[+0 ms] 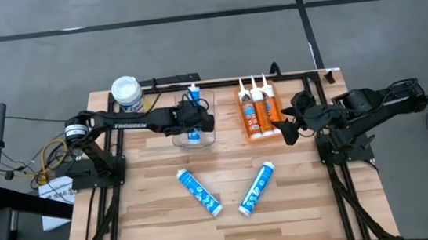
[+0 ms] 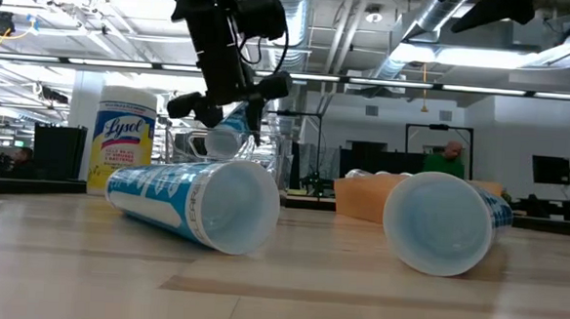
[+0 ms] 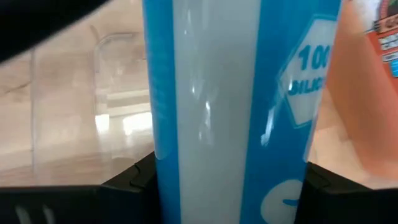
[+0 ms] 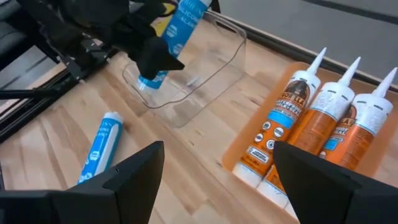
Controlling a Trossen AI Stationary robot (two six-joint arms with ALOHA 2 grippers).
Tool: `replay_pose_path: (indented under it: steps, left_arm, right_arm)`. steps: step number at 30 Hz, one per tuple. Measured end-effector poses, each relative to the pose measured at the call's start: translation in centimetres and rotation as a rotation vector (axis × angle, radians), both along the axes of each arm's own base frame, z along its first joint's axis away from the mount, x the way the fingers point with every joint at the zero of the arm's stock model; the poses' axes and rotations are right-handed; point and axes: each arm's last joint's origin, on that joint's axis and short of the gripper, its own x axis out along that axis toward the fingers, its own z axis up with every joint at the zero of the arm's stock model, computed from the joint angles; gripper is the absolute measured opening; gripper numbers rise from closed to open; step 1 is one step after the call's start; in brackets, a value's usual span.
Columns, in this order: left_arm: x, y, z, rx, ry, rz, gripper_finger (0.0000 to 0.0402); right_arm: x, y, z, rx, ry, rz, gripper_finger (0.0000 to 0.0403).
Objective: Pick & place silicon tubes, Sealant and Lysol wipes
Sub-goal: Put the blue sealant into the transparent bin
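My left gripper is shut on a blue-and-white silicone tube over a clear plastic bin. The tube also shows in the right wrist view. Two more blue tubes lie on their sides on the table's near half. Three orange sealant tubes lie side by side in an orange tray. The Lysol wipes canister stands upright at the far left. My right gripper is open and empty, near the tray's right side. My left gripper pinches the tube's body between its two fingers, about midway along it. The fingers come from the table's left and lie across the tube. The tube is tilted, nozzle up and toward the far edge. Its base end is down inside the bin.
In the low view the two lying tubes fill the foreground, open ends toward the near edge. A black frame rail runs along the table's far edge. Bare wood lies between the bin and the two lying tubes.
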Motion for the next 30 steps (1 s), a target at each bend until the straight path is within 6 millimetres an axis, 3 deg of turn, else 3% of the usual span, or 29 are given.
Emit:
replay_pose_path:
  steps: [20, 30]
  left_arm:
    - [1.2, 0.0, -5.3, -0.119, 0.152, 0.001, 0.0194]
    - [1.2, 0.5, -5.3, -0.154, 0.136, -0.01, 0.0265]
  right_arm:
    - [-0.1, 0.8, 0.1, 0.026, -0.034, 0.006, 0.0295]
    - [-0.1, 0.8, 0.1, 0.028, -0.036, 0.006, 0.0295]
